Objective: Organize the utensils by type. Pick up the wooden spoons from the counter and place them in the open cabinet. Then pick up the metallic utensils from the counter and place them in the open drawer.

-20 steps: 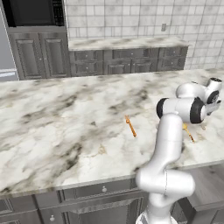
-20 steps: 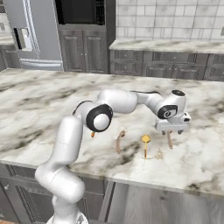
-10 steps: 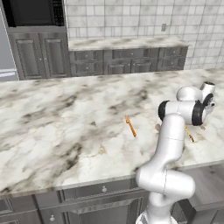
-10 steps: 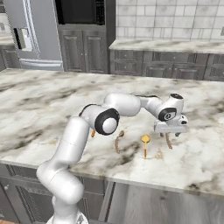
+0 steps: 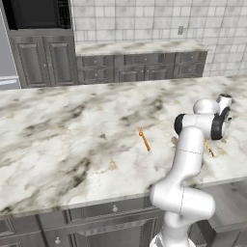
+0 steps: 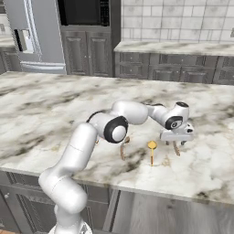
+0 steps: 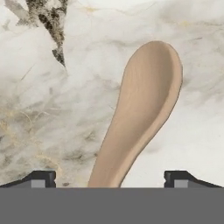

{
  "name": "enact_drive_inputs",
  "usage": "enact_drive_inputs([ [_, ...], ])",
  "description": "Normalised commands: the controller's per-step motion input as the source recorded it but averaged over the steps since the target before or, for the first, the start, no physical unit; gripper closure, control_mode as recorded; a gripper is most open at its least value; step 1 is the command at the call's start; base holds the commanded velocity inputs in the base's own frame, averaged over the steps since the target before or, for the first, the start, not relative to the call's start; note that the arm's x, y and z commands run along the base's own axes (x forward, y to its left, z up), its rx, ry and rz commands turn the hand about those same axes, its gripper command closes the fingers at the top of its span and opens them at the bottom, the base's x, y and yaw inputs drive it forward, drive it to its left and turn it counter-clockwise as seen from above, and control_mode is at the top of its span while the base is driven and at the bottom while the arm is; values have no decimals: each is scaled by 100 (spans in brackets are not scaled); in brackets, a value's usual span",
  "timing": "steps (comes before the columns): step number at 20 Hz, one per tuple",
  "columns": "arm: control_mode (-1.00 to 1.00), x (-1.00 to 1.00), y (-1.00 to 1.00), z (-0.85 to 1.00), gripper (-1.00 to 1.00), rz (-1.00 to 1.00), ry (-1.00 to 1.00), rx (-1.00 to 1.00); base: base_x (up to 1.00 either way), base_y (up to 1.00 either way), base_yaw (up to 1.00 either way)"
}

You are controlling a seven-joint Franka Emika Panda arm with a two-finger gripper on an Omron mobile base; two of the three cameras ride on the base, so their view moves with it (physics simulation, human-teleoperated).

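Along the front edge of the table, toward its right corner, in the right base view, from left to right:

First a brownish wooden spoon, lying flat just beside the arm's dark elbow joint. Unmoved over the past second.

Next a thin orange utensil with a small yellow head, flat on the marble, near the first spoon but apart from it. Also unmoved.

Then the gripper, pointed straight down, lower now than a second ago and drawn slightly closer to the table. Spread wide, nothing clamped, barely narrower than before.

Directly beneath it, a second wooden spoon, resting on the table. In the hand view, seen as a pale tan spoon, bowl toward the top, handle running down between the two fingertips. Not touched by either tip, with clear marble on both sides.
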Motion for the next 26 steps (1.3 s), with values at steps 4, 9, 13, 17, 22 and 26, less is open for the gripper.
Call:
enact_drive_inputs([
  [4,-100,16,0,-63,100,0,9,0,0,0,0],
  [9,-100,-2,18,-62,100,0,8,0,0,0,0],
  [13,-100,-35,44,-60,100,0,5,3,0,0,0],
  [17,-100,-87,91,-64,100,0,0,0,0,0,0],
  [22,-100,-100,100,-38,100,0,0,2,0,0,0],
  [26,-100,-50,71,65,100,0,-44,3,0,0,0],
])
